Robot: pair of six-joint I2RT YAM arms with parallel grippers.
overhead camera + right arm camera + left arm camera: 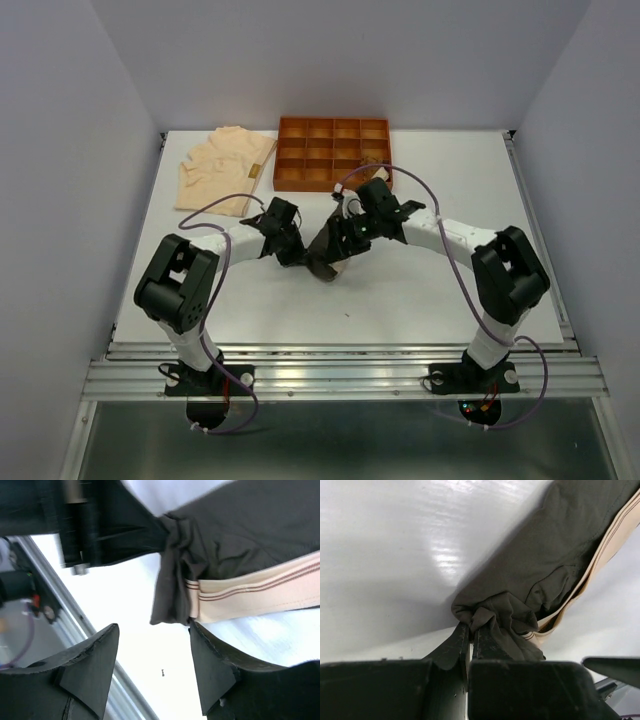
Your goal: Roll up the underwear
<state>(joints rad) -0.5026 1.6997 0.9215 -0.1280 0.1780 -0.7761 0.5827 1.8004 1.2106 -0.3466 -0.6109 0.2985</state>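
Observation:
Dark grey-brown underwear with a cream striped waistband lies bunched between my two arms at mid table. My left gripper is shut on a gathered corner of its dark fabric. The right wrist view shows that same pinch from the other side. My right gripper stands open just below the waistband's end. Nothing is between its fingers, though the right fingertip sits close to the fabric's edge. Pale peach underwear lies spread at the back left.
An orange-brown tray with grid compartments stands at the back centre, just behind my right gripper. The table's metal rail runs along the near edge. White walls enclose the table on three sides.

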